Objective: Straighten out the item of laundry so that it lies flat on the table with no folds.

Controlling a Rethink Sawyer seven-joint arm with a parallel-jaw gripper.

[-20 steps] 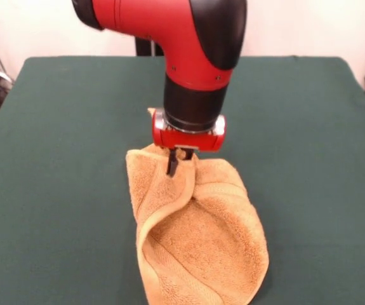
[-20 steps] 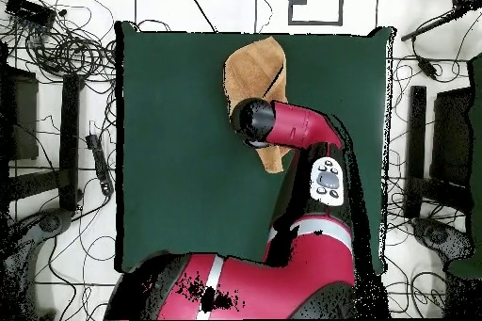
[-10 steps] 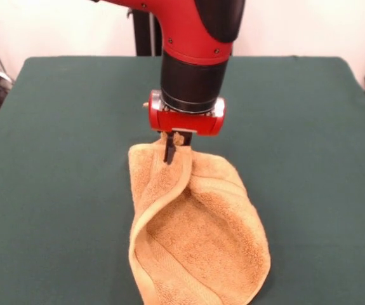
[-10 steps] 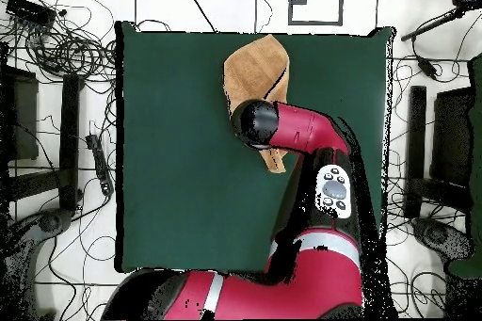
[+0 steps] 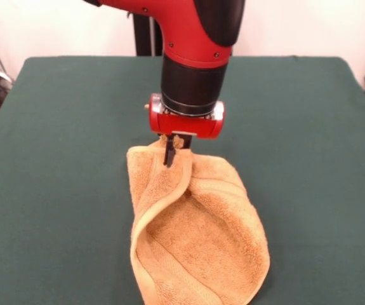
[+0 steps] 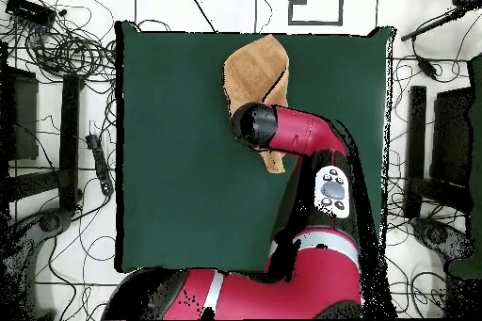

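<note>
From the front, the red and black arm (image 5: pixel 195 44) comes straight down from the top edge and ends in a red wrist block with the gripper (image 5: pixel 174 150) below it. One dark finger (image 5: pixel 168 154) shows clearly, pointing down; the other is mostly hidden behind a raised ridge of cloth. The two stand close together, pinched on the far edge of the towel (image 5: pixel 198 235), and the cloth is gathered up into a small peak between them. The towel is golden-orange terry and lies on the green table (image 5: pixel 55 159), stretching from the gripper toward the near edge of the picture. It is not flat: a long fold runs from the gripper down its left side, with the hemmed edge rolled over and standing up, so the middle forms a shallow hollow. A woven band shows just below the gripper on the right side and another near the bottom end. The lower end of the towel is cut off by the picture's edge.

From overhead, the arm (image 6: pixel 301 134) reaches from the base at the bottom and its black wrist end covers the gripper, so the fingers cannot be seen here. The towel (image 6: pixel 254 68) lies just beyond the wrist, reaching toward the table's (image 6: pixel 169 148) top edge, with a small strip showing on the near side of the arm.
</note>
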